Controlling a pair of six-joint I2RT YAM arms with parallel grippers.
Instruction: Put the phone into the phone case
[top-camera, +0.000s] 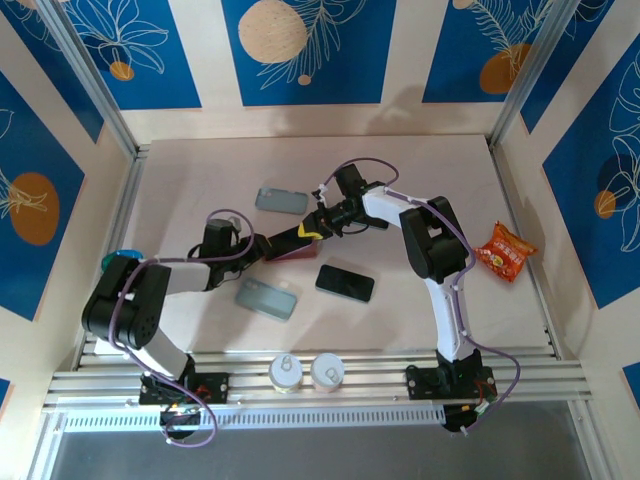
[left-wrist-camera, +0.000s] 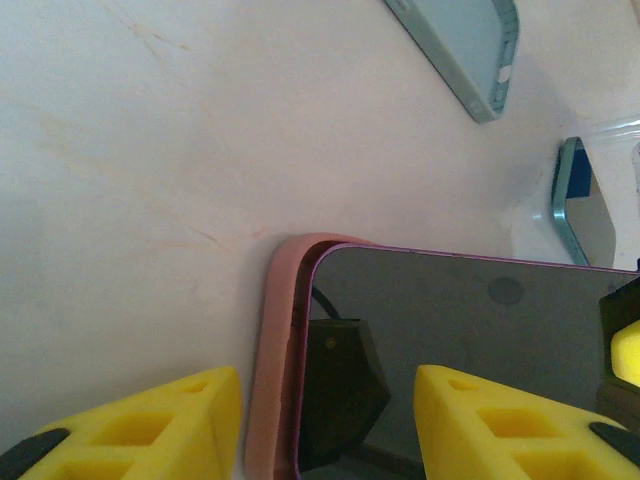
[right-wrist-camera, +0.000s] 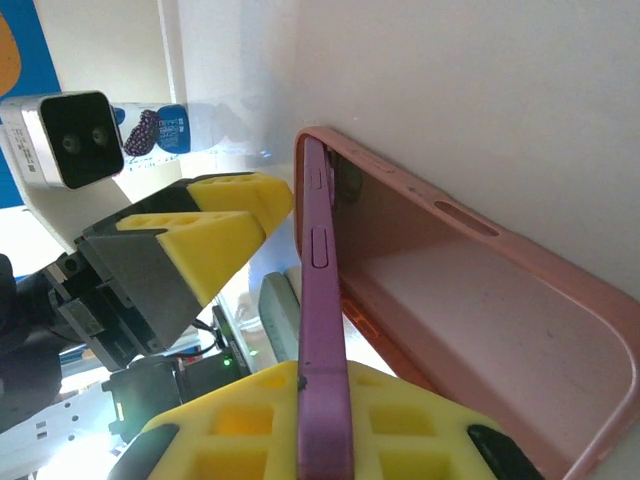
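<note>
Closest to us, our right gripper (right-wrist-camera: 325, 440) is clenched on the phone (right-wrist-camera: 322, 290), its yellow foam pads (right-wrist-camera: 250, 430) pinching the two flat faces near one end. We see a slim purple slab with side buttons along its edge and a glossy dark screen. We'd judge it stiff, slick and breakable at the glass, so squeezing the flat faces with soft foam looks like the sensible hold.

Just beyond, the phone stands tilted. Its far end is tucked against the end wall of the case (right-wrist-camera: 480, 300) and the rest is angled up out of the tray. The case is pink and matte with rounded corners, a raised lip and slots in the side wall. It looks light and rubbery to us, likely to flex at the rim and skid on the smooth pale table (top-camera: 200, 180) unless braced.

Past that end, our left gripper (left-wrist-camera: 328, 425) straddles the case corner, with one finger outside the pink rim and the other over the screen. The jaws stand apart, and we cannot tell whether they press on anything.

Further out lie a black phone (top-camera: 345, 283), a teal case (top-camera: 266, 298), a grey case (top-camera: 281, 201) and an orange snack bag (top-camera: 503, 251).
</note>
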